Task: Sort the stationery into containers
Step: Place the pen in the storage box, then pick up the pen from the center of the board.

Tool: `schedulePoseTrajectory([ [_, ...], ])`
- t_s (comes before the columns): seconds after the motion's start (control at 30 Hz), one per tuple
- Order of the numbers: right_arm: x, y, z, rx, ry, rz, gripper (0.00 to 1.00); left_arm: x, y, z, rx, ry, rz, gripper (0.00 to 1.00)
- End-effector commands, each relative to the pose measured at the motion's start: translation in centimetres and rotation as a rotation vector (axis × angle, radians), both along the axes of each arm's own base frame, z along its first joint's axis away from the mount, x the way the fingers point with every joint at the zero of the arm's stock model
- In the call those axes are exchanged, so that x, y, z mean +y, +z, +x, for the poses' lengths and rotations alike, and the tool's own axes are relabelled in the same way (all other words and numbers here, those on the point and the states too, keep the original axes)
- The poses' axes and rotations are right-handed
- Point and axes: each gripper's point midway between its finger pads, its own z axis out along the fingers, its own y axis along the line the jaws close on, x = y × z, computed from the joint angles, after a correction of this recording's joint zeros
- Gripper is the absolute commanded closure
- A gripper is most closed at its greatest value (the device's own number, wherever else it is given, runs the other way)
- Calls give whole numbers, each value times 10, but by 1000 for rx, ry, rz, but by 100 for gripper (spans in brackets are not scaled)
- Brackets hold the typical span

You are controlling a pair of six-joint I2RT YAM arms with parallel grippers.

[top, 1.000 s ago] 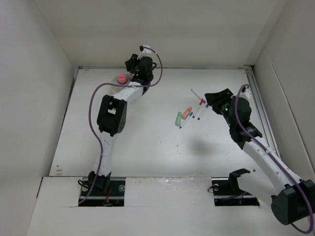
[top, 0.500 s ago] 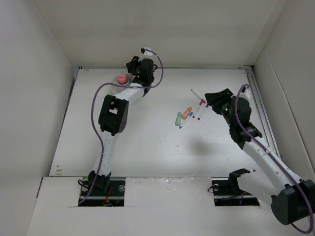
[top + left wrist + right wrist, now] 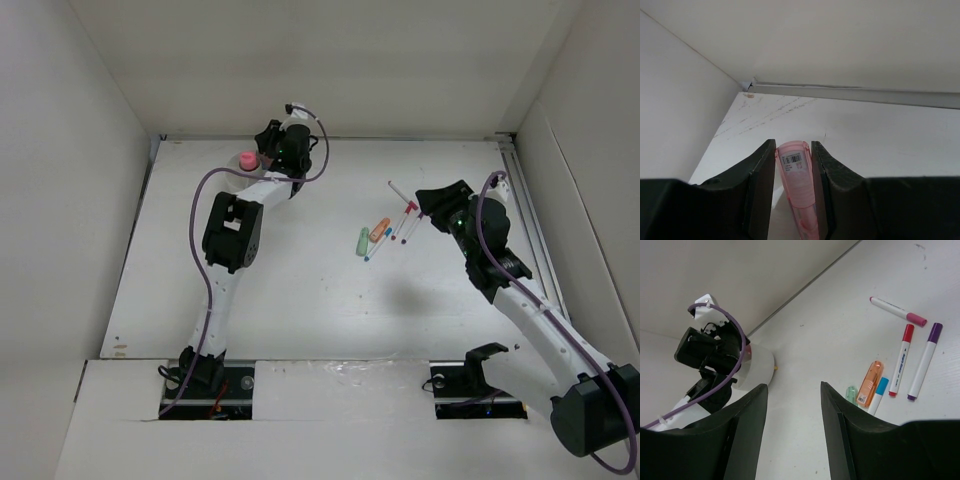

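Note:
My left gripper (image 3: 793, 146) is shut on a pink capsule-shaped piece (image 3: 799, 182) and holds it near the table's far left corner. In the top view it (image 3: 272, 138) sits by the white bowl (image 3: 231, 179), which holds a pink-topped item (image 3: 246, 160). The bowl also shows in the right wrist view (image 3: 759, 366), partly hidden by the left arm. My right gripper (image 3: 792, 387) is open and empty, above the table and right of the pens (image 3: 432, 205). On the table lie three white pens, pink-capped (image 3: 897, 311), red-capped (image 3: 902, 360) and purple-capped (image 3: 923, 361), an orange capsule (image 3: 870, 383), a blue-capped pen (image 3: 877, 395) and a green capsule (image 3: 851, 394).
White walls enclose the table on the left, back and right. A metal rail (image 3: 855, 92) runs along the back edge. The loose stationery lies together right of centre (image 3: 385, 228).
My left gripper has shifted slightly away from the back wall with the pink piece in it. The right arm and the loose stationery have not moved.

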Motion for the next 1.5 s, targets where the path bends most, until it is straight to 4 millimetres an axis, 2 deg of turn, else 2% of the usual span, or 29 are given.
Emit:
schedulePoseTrajectory([
  [0.0, -2, 26, 5, -71, -9, 8, 47, 5, 29, -1, -84, 22, -44, 71],
  [0.1, -2, 23, 6, -62, -9, 5, 47, 8, 29, -7, -85, 32, -58, 59],
  [0.13, -2, 23, 6, -62, -9, 5, 47, 8, 39, -8, -110, 33, -80, 54],
  [0.2, -2, 23, 6, -62, -9, 5, 47, 7, 39, -11, -115, 26, -99, 49],
  [0.23, -2, 23, 6, -62, -9, 5, 47, 8, 49, -13, -121, 26, -101, 46],
  [0.3, -2, 23, 6, -62, -9, 5, 47, 9, 48, -16, -116, 27, -107, 43],
  [0.37, -1, 21, 9, -61, -9, 5, 47, 4, 68, -20, -146, 16, -127, 41],
  [0.4, -1, 21, 9, -61, -9, 5, 47, -1, 68, -24, -136, 7, -124, 41],
  [0.5, 1, 18, 9, -52, 2, 3, 47, -10, 94, -29, -166, -34, -165, 39],
  [0.67, 1, 18, 9, -52, 2, 3, 47, -60, 143, -43, -199, -182, -280, 39],
  [0.8, -2, 18, 11, -52, -19, 0, 67, -109, 157, -58, -158, -348, -402, 57],
  [0.83, -5, 18, 11, -53, -33, -2, 80, -120, 152, -64, -118, -385, -422, 68],
  [0.87, -7, 18, 12, -54, -48, -4, 85, -144, 153, -74, -100, -448, -460, 74],
  [0.9, -9, 18, 13, -54, -57, -5, 89, -160, 139, -82, -72, -467, -518, 80],
  [0.93, -9, 18, 13, -54, -57, -5, 91, -174, 134, -92, -51, -494, -554, 83],
  [0.97, -11, 18, 13, -54, -71, -7, 93, -208, 130, -111, -14, -599, -603, 85],
  [1.0, -13, 18, 14, -55, -80, -8, 93, -220, 98, -126, 57, -625, -615, 87],
  [1.07, -16, 19, 10, -59, -92, -9, 94, -243, 76, -148, 103, -672, -704, 87],
  [1.1, -19, 19, 10, -60, -104, -10, 94, -258, 43, -169, 192, -711, -716, 87],
  [1.17, -19, 19, 10, -60, -104, -10, 94, -266, 18, -184, 264, -728, -762, 87],
  [1.2, -19, 19, 10, -60, -104, -10, 94, -277, 8, -198, 313, -759, -776, 87],
  [1.27, -20, 17, 10, -51, -115, -6, 94, -283, -14, -218, 383, -776, -757, 87],
  [1.33, -20, 13, 12, -39, -114, -10, 94, -291, -26, -239, 421, -794, -736, 82],
  [1.4, -17, 13, 12, -39, -102, -8, 94, -292, -33, -246, 445, -794, -724, 74],
  [1.47, -17, 13, 12, -38, -104, 1, 94, -291, -44, -254, 466, -783, -716, 70],
])
